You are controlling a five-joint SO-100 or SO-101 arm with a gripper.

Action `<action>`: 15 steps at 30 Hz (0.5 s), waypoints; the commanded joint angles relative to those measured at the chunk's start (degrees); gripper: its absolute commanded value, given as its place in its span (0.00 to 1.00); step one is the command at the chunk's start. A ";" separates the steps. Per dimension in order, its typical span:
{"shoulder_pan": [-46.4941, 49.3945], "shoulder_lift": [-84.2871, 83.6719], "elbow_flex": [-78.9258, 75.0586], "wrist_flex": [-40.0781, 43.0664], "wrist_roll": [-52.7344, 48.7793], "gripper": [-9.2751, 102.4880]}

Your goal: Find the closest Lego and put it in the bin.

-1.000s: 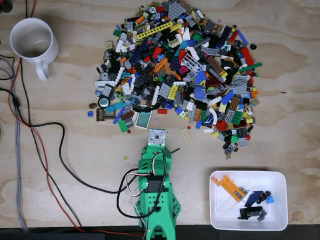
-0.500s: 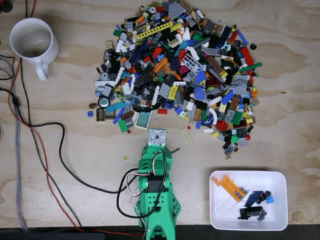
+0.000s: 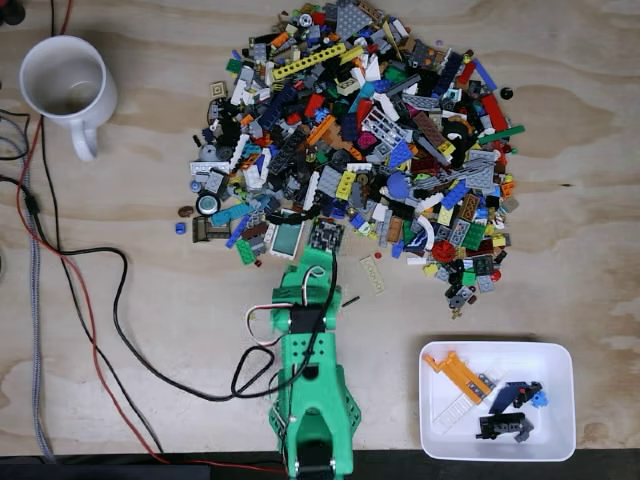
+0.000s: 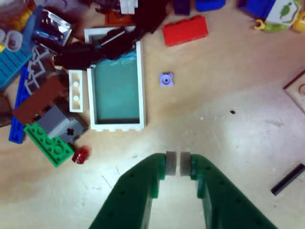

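Note:
My green arm (image 3: 310, 340) reaches up the table to the near edge of the big heap of Lego pieces (image 3: 360, 140). In the wrist view my gripper (image 4: 177, 163) is shut, its grey pads almost touching with nothing between them, just above bare wood. A white window frame with a teal pane (image 4: 116, 88) lies ahead and to the left, a tiny lilac stud (image 4: 166, 79) straight ahead, a red brick (image 4: 185, 30) farther on. The bin (image 3: 555, 400), a shallow white tray, sits at the lower right of the fixed view and holds several pieces.
A white mug (image 3: 65, 85) stands at the top left. Black and red cables (image 3: 100, 330) trail down the left side. A green plate (image 4: 50, 143) and a small red piece (image 4: 81, 155) lie left of the gripper, a thin black bar (image 4: 287, 180) to its right.
The arm has stretched forward, carrying its wrist from the bare wood up to the pile's near edge beside the window frame. The pieces and the bin have not moved.

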 commanded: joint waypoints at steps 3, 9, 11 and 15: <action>0.53 -17.23 -17.49 -6.15 3.43 0.19; 1.49 -27.86 -25.75 -10.90 3.69 0.23; 2.29 -31.64 -28.21 -12.22 2.64 0.23; 3.34 -37.53 -32.43 -13.97 0.62 0.22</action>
